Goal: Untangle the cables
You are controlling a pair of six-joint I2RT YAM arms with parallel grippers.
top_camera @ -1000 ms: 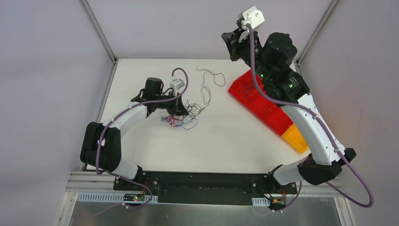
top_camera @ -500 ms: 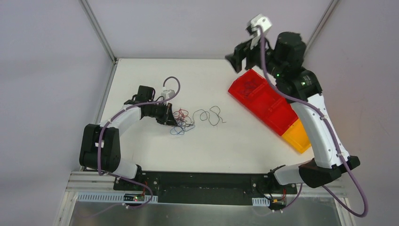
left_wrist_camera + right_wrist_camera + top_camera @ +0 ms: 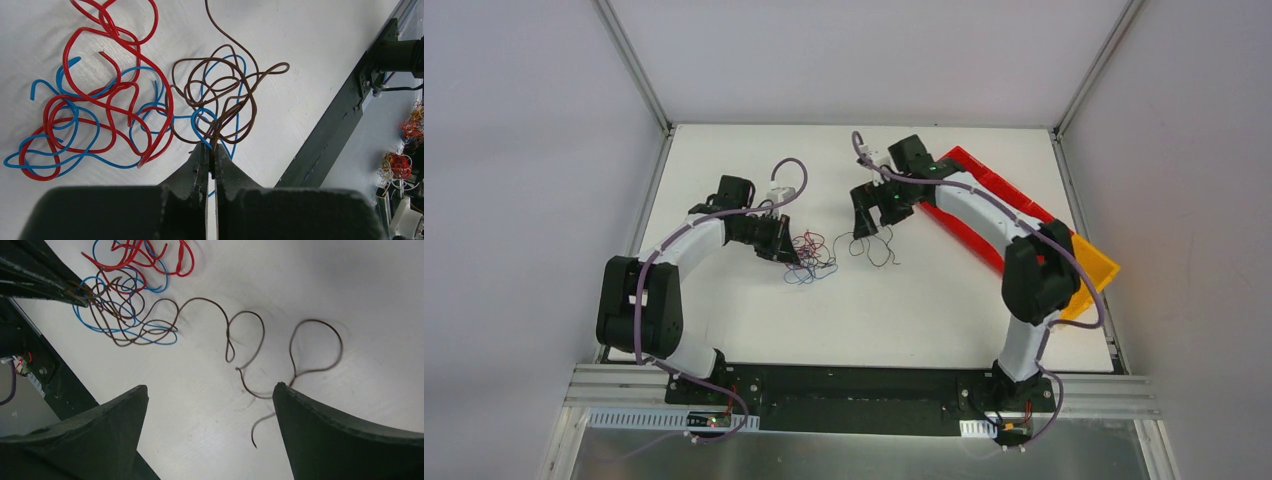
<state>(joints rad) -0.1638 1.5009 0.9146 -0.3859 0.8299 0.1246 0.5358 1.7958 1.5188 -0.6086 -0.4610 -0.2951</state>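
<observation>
From above, the cables (image 3: 809,258) lie left of centre on the table (image 3: 904,320), with open room at the near edge and the bin (image 3: 980,243) toward the far-right corner. My left gripper (image 3: 210,150) clamps the brown wire (image 3: 226,111); I should hold firm. My right gripper (image 3: 210,390) gapes over its loose end: close low, pull right gently.

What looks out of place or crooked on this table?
The red and orange tray lies askew on the right of the table; its orange end seems to hang over the edge. The wires are tangled, but that is the task.
</observation>
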